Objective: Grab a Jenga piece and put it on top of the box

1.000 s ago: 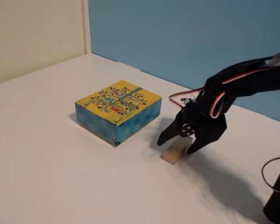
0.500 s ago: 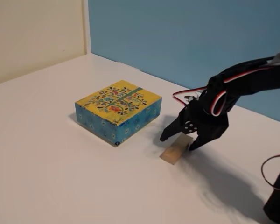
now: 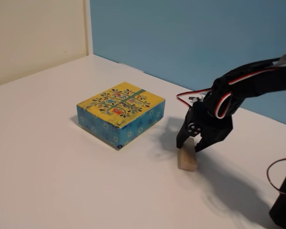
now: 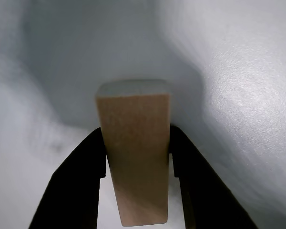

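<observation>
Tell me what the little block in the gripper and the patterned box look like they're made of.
Jenga piece: looks like bare, unvarnished wood, a matte light tan with faint grain in the wrist view. Box: hard to tell; the printed floral yellow top and blue patterned sides with crisp edges suggest painted or paper-covered wood or card, with a slight sheen.

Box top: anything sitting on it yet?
Nothing. The box shows only its yellow floral lid, fully in sight in the fixed view. The Jenga piece is down on the table to its right, pinched in the end effector. The box's inside is hidden.
</observation>
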Controlling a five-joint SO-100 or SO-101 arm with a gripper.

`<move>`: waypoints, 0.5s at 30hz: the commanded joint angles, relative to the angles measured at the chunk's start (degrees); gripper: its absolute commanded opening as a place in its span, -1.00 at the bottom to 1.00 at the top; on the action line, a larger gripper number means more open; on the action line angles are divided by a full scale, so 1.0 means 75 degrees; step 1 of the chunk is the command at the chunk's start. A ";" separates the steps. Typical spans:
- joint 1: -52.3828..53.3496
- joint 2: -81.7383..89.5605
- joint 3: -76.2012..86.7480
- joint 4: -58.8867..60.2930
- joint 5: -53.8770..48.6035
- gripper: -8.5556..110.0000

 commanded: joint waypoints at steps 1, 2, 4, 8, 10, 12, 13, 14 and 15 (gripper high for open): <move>-0.0023 -0.0012 -0.0105 -0.0059 0.0047 -0.86; -0.0023 -0.0012 -0.0105 -0.0059 0.0047 -0.86; -0.0023 0.0000 -0.0105 -0.0059 0.0047 -0.86; -0.0070 0.0047 -0.0105 -0.0082 0.0082 -0.86; -0.0105 0.0152 -0.0105 -0.0082 0.0187 -0.86; -0.0141 0.0328 -0.0105 -0.0035 0.0281 -0.86; -0.0164 0.0434 -0.0105 -0.0023 0.0352 -0.86; -0.0188 0.0551 -0.0105 -0.0012 0.0422 -0.86; -0.0223 0.0680 -0.0117 0.0000 0.0504 -0.86</move>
